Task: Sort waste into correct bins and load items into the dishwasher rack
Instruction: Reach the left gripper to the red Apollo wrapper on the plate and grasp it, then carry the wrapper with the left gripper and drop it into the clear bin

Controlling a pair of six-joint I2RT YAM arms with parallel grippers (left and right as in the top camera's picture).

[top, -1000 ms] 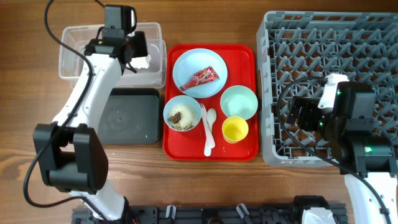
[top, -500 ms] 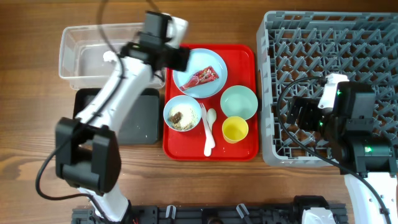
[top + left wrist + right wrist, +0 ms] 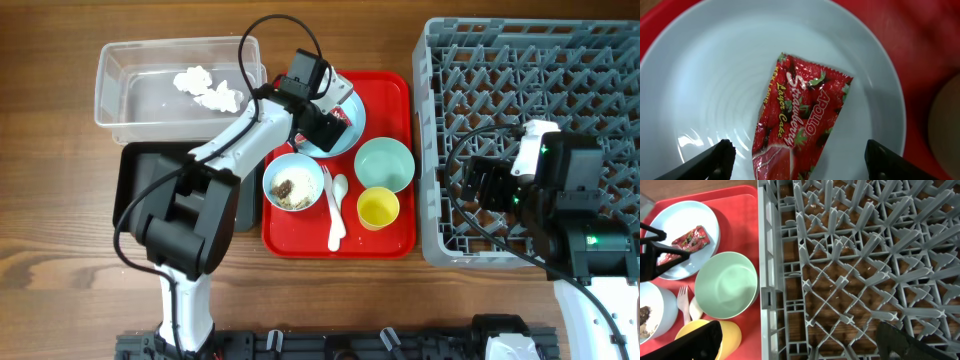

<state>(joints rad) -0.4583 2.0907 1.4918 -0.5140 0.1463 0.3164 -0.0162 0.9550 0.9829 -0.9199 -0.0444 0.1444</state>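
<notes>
The red-and-white wrapper (image 3: 800, 120) lies on the pale blue plate (image 3: 715, 75) on the red tray (image 3: 390, 90). My left gripper (image 3: 800, 157) is open just above the plate, one finger on each side of the wrapper's near end. In the overhead view the left gripper (image 3: 325, 120) covers most of the wrapper. Crumpled white tissue (image 3: 210, 88) lies in the clear tub (image 3: 130, 70). My right gripper (image 3: 800, 340) is open and empty over the left edge of the grey rack (image 3: 560, 60).
The pale blue bowl (image 3: 293, 183) holds brown food bits and crumbs. The mint bowl (image 3: 384, 163), yellow cup (image 3: 378, 208), white spoon (image 3: 337, 215) and fork (image 3: 327, 185) are on the red tray. The black tray (image 3: 135, 165) lies in front of the tub, partly under my left arm.
My left arm has swung right from the clear tub to the plate. The tissue now lies uncovered in the tub. The right arm has not moved.
</notes>
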